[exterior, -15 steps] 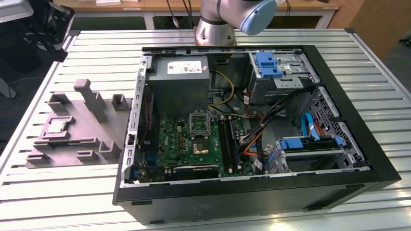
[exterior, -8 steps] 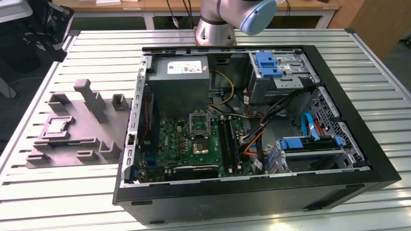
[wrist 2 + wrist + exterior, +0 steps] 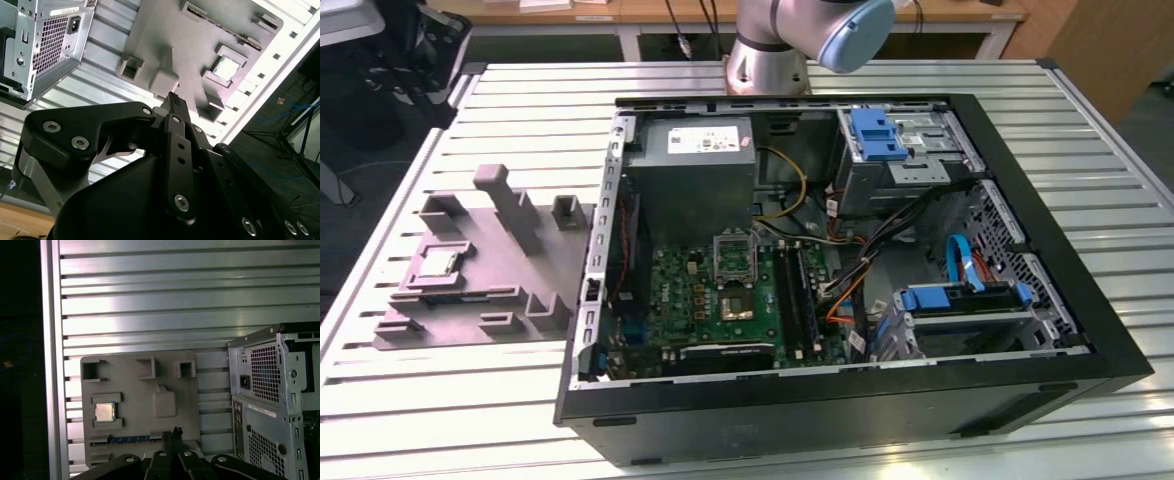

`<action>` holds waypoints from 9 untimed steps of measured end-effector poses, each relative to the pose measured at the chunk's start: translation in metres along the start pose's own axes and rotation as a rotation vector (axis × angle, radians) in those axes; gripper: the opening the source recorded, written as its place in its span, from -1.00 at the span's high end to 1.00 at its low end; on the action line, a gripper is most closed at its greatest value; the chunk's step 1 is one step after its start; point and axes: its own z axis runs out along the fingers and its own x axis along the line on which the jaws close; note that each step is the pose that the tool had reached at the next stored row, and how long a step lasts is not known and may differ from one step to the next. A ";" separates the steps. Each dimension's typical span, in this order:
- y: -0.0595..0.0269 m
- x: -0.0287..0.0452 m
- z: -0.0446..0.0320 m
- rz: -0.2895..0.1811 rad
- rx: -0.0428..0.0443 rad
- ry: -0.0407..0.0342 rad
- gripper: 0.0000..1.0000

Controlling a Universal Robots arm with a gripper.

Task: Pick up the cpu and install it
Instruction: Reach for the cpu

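The cpu (image 3: 438, 262) is a small pale silvery square lying flat in a recess of the grey tray (image 3: 480, 290), at the exterior view's left beside the open computer case. Both wrist views look down on it from high above: the cpu (image 3: 227, 69) (image 3: 105, 411) rests in its pocket, untouched. My gripper (image 3: 173, 97) (image 3: 175, 432) hangs well above the tray, its black fingers pressed together with nothing between them. The metal-framed socket (image 3: 734, 252) sits on the green motherboard inside the case.
The open black computer case (image 3: 1067, 300) holds a grey power-supply box (image 3: 700, 165), cables and blue drive brackets (image 3: 878, 135). Upright blocks (image 3: 507, 200) rise from the tray. The arm's base (image 3: 767, 60) stands behind the case on the slatted metal table (image 3: 480, 400).
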 end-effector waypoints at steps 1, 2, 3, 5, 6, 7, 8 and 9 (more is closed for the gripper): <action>0.0000 0.0002 0.0000 0.000 0.0000 0.0000 0.79; 0.0000 0.0005 0.0000 0.000 0.0000 -0.0001 0.79; 0.0000 0.0007 0.0000 0.000 0.0000 0.0000 0.79; -0.0001 0.0011 0.0000 0.000 0.0000 0.0000 0.79; -0.0001 0.0013 0.0000 0.000 -0.0001 -0.0001 0.79; -0.0001 0.0015 0.0000 0.000 0.0000 -0.0001 0.79; -0.0001 0.0017 -0.0001 0.000 0.0000 0.0000 0.79; -0.0001 0.0019 0.0000 0.000 0.0000 0.0000 0.79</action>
